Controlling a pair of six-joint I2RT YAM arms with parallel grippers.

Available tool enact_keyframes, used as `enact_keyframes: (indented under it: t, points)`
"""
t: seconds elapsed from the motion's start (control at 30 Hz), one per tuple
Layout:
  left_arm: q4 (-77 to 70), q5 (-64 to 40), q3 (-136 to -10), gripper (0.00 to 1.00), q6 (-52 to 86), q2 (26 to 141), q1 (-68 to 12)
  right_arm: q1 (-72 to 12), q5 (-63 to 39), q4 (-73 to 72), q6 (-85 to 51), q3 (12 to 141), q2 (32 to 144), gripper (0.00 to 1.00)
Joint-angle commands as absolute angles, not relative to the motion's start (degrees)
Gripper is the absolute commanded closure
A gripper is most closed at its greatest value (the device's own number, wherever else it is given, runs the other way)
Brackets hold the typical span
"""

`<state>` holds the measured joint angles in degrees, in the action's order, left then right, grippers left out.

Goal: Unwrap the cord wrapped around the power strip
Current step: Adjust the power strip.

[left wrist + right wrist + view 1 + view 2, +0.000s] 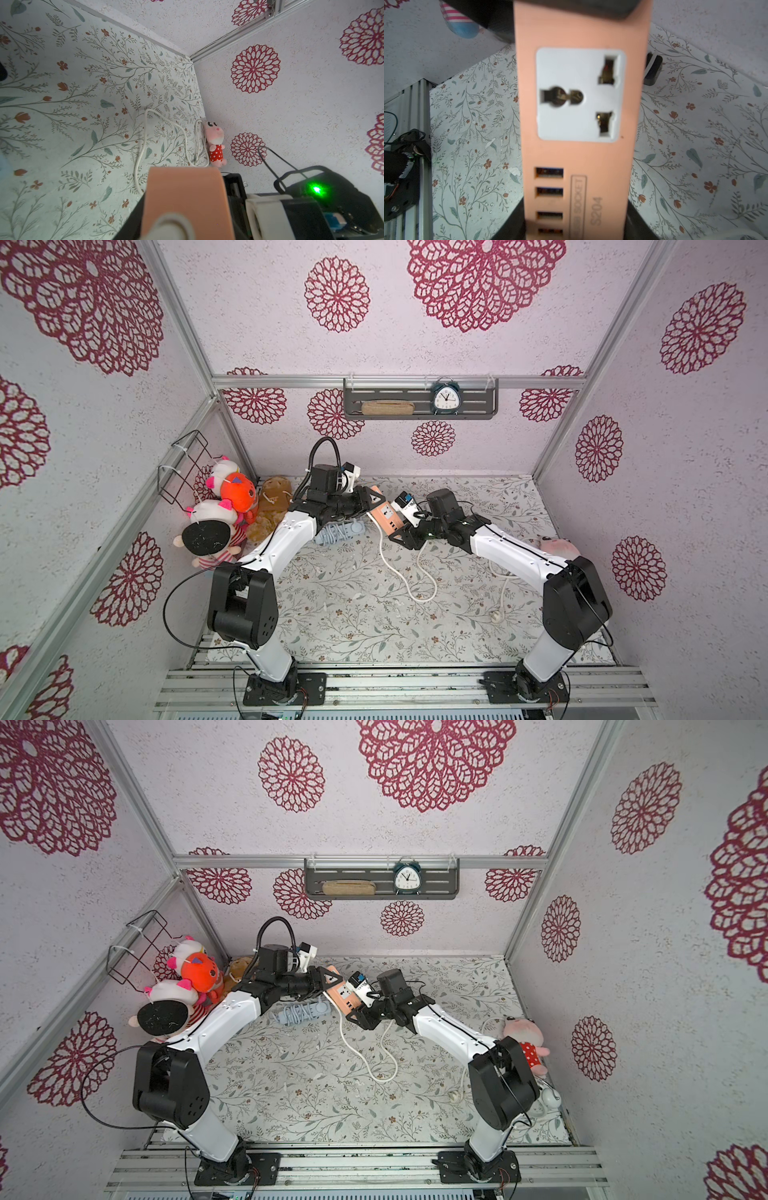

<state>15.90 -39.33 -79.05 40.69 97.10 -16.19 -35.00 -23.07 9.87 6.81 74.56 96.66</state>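
**A:** Where's the strip [384, 517]?

**B:** In the air in front of the clock [445, 400], above the surface [353, 614], with a gripper at each end. The right gripper [402, 529] is clamped across its narrow sides, by the USB ports. The left gripper [373, 501] sits around the other end. I can't tell if it's pinching or slack.

**A:** How will it handle?

**B:** Probably light and rigid: a hard plastic bar with smooth sides. It could slip or swing with only 1 gripper holding. Grab the ends, clear of the socket.

**A:** And the cord [392, 568]?

**B:** Soft but springy, I'd say. No turns show on the strip. It drops from the left gripper's end and lies in loose loops on the surface, farther from the clock. Take it close to the strip.
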Motion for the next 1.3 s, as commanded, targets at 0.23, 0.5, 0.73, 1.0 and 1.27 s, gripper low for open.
enact_keyframes:
  t: [0.23,0.5,0.73,1.0,1.27]
  points:
    - [30.25,-21.71,-78.93,0.03,38.76,87.38,-15.26,-37.69,8.20,-4.24,5.03,67.49,91.51,0.82]
    - [8.63,-21.02,-64.68,0.05,60.49,80.04,-19.42,-44.65,32.55,-21.92,23.46,60.17,93.26,0.93]
    - [-0.74,-12.24,-60.19,0.06,70.14,82.23,-23.74,-48.64,35.67,-32.42,33.74,56.36,93.51,1.00]
    - [-8.18,-9.85,-58.71,0.04,74.56,84.82,-24.03,-51.31,33.82,-33.81,37.72,54.08,92.51,1.00]
    - [-12.64,-11.03,-57.92,0.28,77.56,87.49,-24.25,-53.70,35.77,-34.67,41.18,53.76,93.72,1.00]
